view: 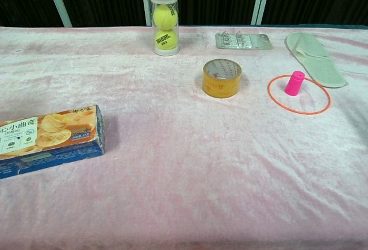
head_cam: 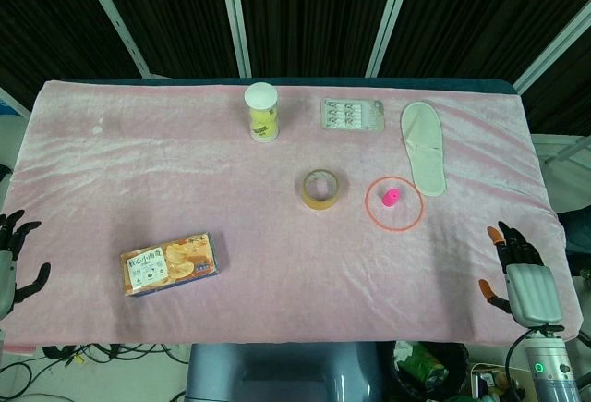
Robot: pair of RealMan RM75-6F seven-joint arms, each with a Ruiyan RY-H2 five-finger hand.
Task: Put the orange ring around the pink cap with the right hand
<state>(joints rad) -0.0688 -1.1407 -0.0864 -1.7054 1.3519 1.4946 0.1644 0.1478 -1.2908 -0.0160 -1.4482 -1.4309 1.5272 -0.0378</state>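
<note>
Right hand (head_cam: 520, 271) sits off the near right corner of the table (head_cam: 111, 180), fingers spread apart, nothing held; head view only. Left hand (head_cam: 13, 256) at the near left edge, partly cut off by the frame, fingers apart, holding nothing.

Near left on the pink cloth: cracker box (view: 47, 139), lying flat, long side roughly across the table.

Mid-table: roll of yellow tape (view: 222, 78), lying on its side face with the hole up. To its right, the orange ring (view: 299, 94) lies flat on the cloth and encloses the pink cap (view: 294, 83). Cap stands upright, inside the ring near its middle. Ring well apart from the right hand.

Far side: pale slipper (view: 315, 58) just beyond the ring, right side up; blister pack (view: 244, 41) left of it; clear tube of tennis balls (view: 163, 22) standing upright, further left.
</note>
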